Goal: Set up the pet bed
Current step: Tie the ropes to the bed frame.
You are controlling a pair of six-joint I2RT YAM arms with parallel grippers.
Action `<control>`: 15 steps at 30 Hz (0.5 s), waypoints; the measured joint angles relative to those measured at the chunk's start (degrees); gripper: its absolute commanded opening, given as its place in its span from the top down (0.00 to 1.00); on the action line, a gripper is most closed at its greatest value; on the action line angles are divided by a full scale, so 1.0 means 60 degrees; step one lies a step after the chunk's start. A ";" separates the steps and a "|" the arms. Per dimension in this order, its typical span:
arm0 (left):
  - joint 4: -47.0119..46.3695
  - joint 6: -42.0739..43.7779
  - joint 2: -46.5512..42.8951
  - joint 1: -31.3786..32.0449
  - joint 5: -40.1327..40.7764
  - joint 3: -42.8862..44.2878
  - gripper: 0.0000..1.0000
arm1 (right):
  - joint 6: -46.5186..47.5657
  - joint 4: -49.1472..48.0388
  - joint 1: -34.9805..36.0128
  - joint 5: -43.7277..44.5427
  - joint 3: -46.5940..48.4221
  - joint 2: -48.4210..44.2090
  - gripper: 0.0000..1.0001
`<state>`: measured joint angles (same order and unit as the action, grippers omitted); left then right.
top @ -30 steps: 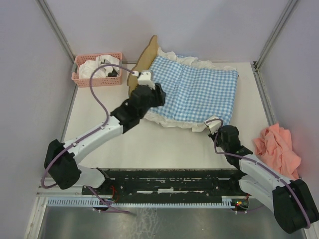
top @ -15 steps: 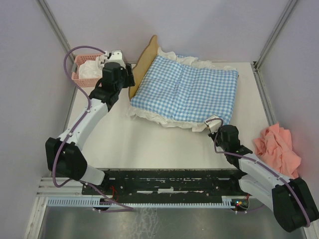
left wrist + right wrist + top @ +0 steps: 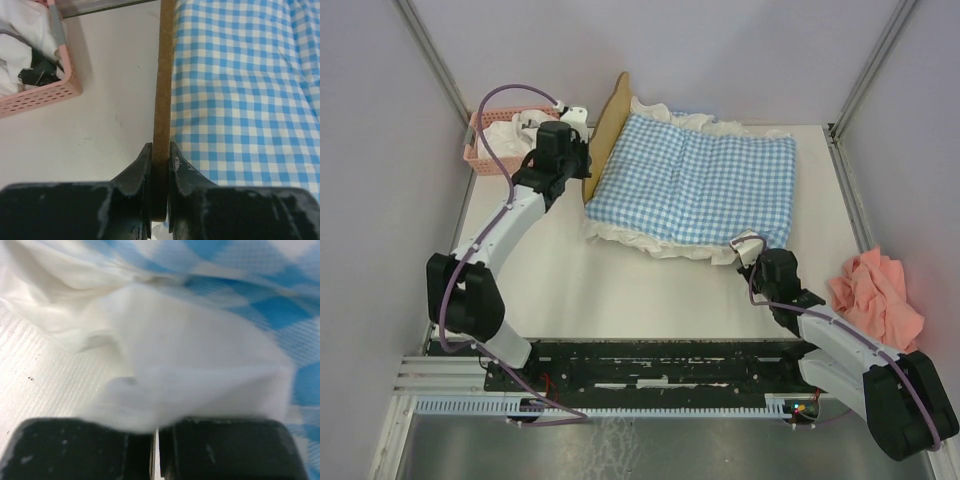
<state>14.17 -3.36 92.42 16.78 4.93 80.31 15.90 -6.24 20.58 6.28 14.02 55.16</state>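
Black fingers of the left claw [image 3: 160, 150] press against both faces of a thin brown board and grasp it. That board is the upright headboard of the small light-wood pet bed [image 3: 162, 75], seen edge-on from the left wrist. Just right of it lies the blue-and-white gingham ruffled bedding [image 3: 240, 100], touching the board. To its left, apart from it, stands the pink perforated plastic basket [image 3: 40, 97], holding white cloth and something dark.

From above, the left claw [image 3: 575, 150] sits at the headboard's near end. Only this view shows the wavy top outline of the pet bed [image 3: 605, 115], which stands at the far middle of the white table [image 3: 600, 290]. The bedding [image 3: 695, 180] covers the rest of the frame, so rails and base are hidden. The basket [image 3: 480, 155] sits in the far left corner, and a crumpled peach cloth [image 3: 875, 295] lies at the right edge.

The right claw [image 3: 156, 432] is clenched on the white ruffle of the bedding [image 3: 200, 365]. The top view places that right claw [image 3: 752, 250] at the bedding's near right corner.
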 measured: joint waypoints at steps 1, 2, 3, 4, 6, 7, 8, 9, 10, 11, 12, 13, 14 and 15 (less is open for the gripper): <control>-0.0007 0.0186 -0.0149 0.0018 -0.0204 -0.0149 0.97 | 0.0000 0.0026 -0.0004 -0.0011 0.0011 -0.0011 0.98; -0.0011 0.0222 -0.0331 0.0044 -0.0284 -0.0339 0.97 | 0.0000 0.0087 -0.0011 -0.0044 0.0036 -0.0036 0.98; -0.0007 0.0288 -0.0554 0.0047 -0.0324 -0.0557 0.97 | 0.0000 0.0138 -0.0015 -0.0091 0.0058 -0.0051 0.98; 0.0015 0.0335 -0.0780 0.0018 -0.0364 -0.0769 0.97 | 0.0000 0.0222 -0.0015 -0.0193 0.0113 -0.0058 0.98; 0.0087 0.0386 -0.1137 -0.0091 -0.0459 -0.1078 0.97 | 0.0007 0.0306 -0.0015 -0.0423 0.0233 -0.0058 0.98; 0.0157 0.0444 -0.1290 -0.0182 -0.0543 -0.1191 0.97 | 0.0033 0.0375 -0.0015 -0.0583 0.0310 -0.0055 0.98; 0.0255 0.0535 -0.1428 -0.0335 -0.0656 -0.1260 0.97 | 0.0062 0.0423 -0.0015 -0.0823 0.0401 -0.0029 0.98; 0.0386 0.0645 -0.1519 -0.0499 -0.0783 -0.1271 0.97 | 0.0080 0.0463 -0.0015 -0.1053 0.0470 0.0018 0.98; 0.0466 0.0718 -0.1577 -0.0648 -0.0892 -0.1271 0.97 | 0.0102 0.0495 -0.0015 -0.1224 0.0521 0.0062 0.98; 0.0576 0.0823 -0.1654 -0.0841 -0.1031 -0.1271 0.97 | 0.0135 0.0561 -0.0011 -0.1453 0.0583 0.0138 0.98; 0.0670 0.0947 -0.1708 -0.1035 -0.1169 -0.1271 0.97 | 0.0157 0.0630 -0.0011 -0.1694 0.0634 0.0229 0.98; 0.0729 0.1056 -0.1756 -0.1107 -0.1268 -0.1271 0.97 | 0.0178 0.0692 -0.0011 -0.1861 0.0663 0.0310 0.98; 0.0794 0.1173 -0.1800 -0.1366 -0.1362 -0.1271 0.97 | 0.0197 0.0761 -0.0011 -0.2033 0.0692 0.0390 0.98; 0.0856 0.1231 -0.1843 -0.1512 -0.1428 -0.1271 0.97 | 0.0226 0.0794 -0.0011 -0.2182 0.0714 0.0455 0.98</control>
<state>19.31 4.03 81.36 7.70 -3.64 72.69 17.26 -1.48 20.51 -6.81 18.31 57.89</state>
